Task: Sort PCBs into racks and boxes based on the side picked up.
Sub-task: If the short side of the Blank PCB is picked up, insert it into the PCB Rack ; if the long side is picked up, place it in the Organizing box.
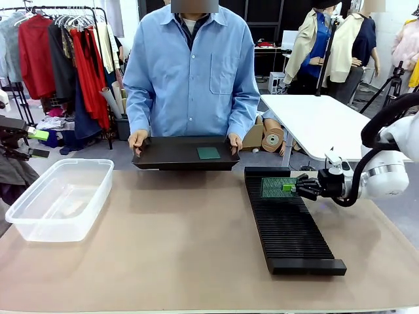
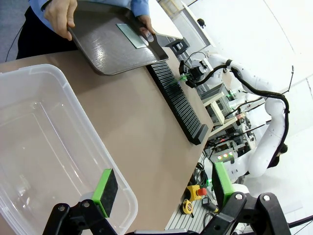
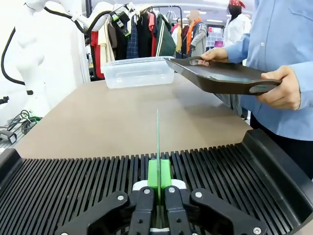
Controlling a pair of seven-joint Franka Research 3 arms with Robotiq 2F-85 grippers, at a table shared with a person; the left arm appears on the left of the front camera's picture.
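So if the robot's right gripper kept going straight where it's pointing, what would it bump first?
Probably the clear plastic box across the table: the right gripper points level over the long black ribbed rack and holds a thin green circuit board on edge right at the ribs. Past those, the brown table lies under its path; depth is unclear.

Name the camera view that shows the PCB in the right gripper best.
The front view: the PCB shows its green face, clamped by the right gripper over the far end of the rack. The right wrist view gives its thin edge, upright between the pads. In the left wrist view it is tiny and far off.
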